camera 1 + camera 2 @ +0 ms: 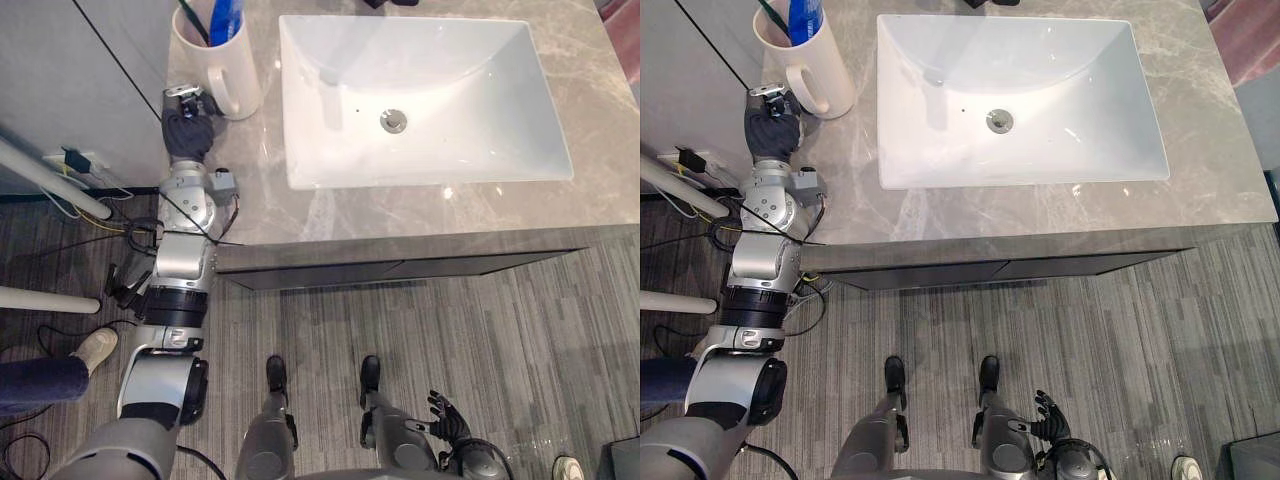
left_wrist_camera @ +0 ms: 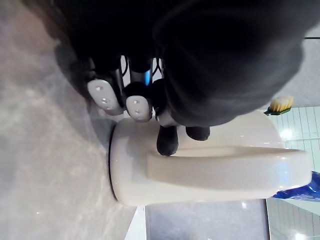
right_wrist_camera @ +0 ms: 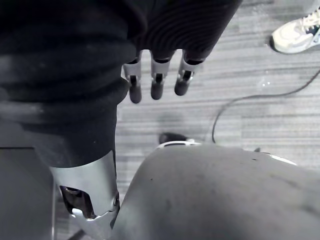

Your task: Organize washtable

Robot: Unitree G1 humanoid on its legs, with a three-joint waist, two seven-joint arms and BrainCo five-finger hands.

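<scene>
Dark-tipped fingers (image 2: 138, 106) of the left hand (image 1: 188, 118) are curled in on a white mug (image 1: 225, 70), their tips pressed to its wall right at the edge of the handle (image 2: 225, 167), gripping it there; the mug stands upright on the grey marbled surface (image 1: 430, 215), in the upper left of the head views, with its handle turned toward the hand. Out of the mug rise a blue tube (image 1: 226, 20) and a dark-handled toothbrush (image 1: 195, 22), whose pale bristle head (image 2: 281, 104) shows past the rim in the left wrist view; both lean against the rim.

Just to the right of the mug, apart from it, a white rectangular basin (image 1: 450, 150) is set in the surface, taking the upper middle of the frame; its metal drain (image 1: 394, 121) sits near the centre. Below the front edge of the surface runs a dark drawer front (image 1: 400, 268); below that lies grey striped floor (image 1: 450, 320).

At the lower right of the head views the right hand (image 1: 447, 410) hangs low over the floor, well apart from the surface; its fingers (image 3: 157, 87) are straight and released, holding nothing. A person's pale shoe (image 3: 297, 32) rests on the floor beyond them; another shoe (image 1: 95, 348) shows at the lower left of the left eye view.
</scene>
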